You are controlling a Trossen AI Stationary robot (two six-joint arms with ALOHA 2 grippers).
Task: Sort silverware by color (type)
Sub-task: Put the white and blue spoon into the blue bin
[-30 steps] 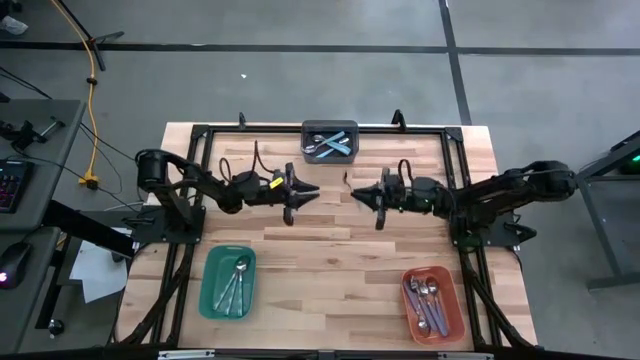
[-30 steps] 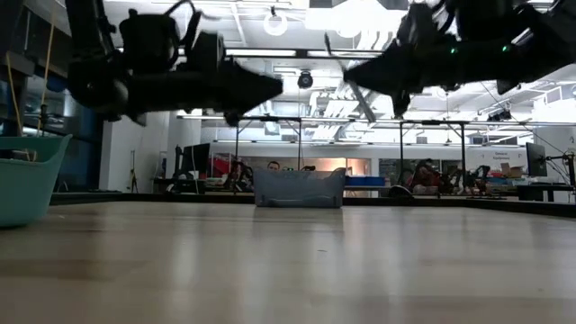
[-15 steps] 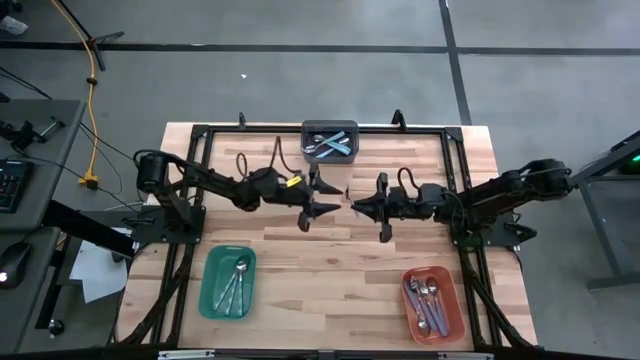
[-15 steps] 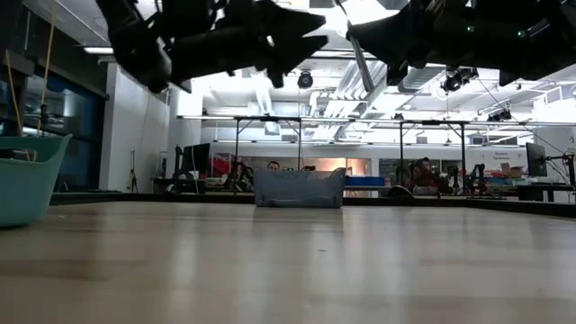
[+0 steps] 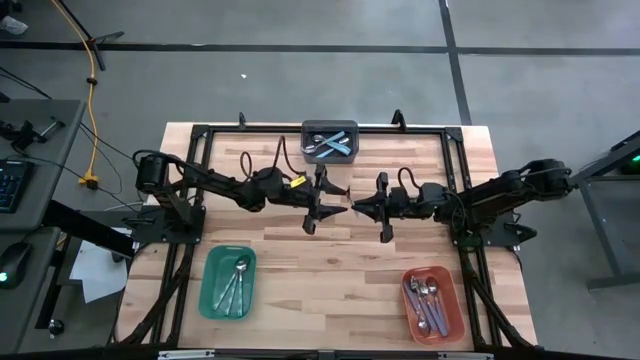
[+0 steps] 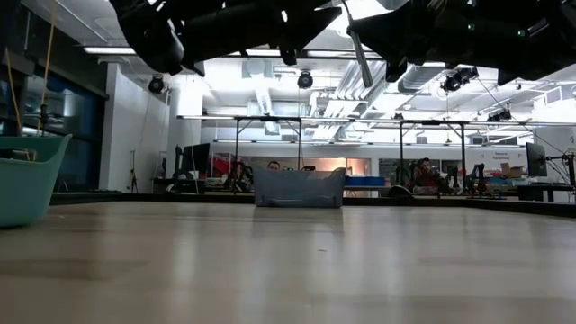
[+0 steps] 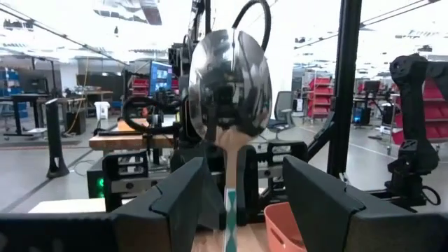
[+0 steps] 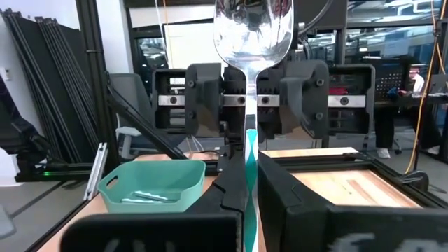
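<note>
The left gripper (image 5: 334, 201), jaws spread, faces the right gripper (image 5: 362, 205), which is clamped on a teal-handled spoon (image 8: 250, 84) above mid-table. It looks light, stiff and slick; the thin handle is where to pinch. Spoons fill the green tray (image 5: 213, 285), grey bin (image 5: 330, 128) and orange tray (image 5: 450, 305).

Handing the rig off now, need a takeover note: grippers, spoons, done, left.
Right gripper: shut on a teal-handled metal spoon, held over the table's centre.
Left gripper: open, its fingers either side of that spoon's handle.
Done: spoons lie in the teal tray, the orange tray and the dark grey bin.
Left: place the held spoon.
</note>
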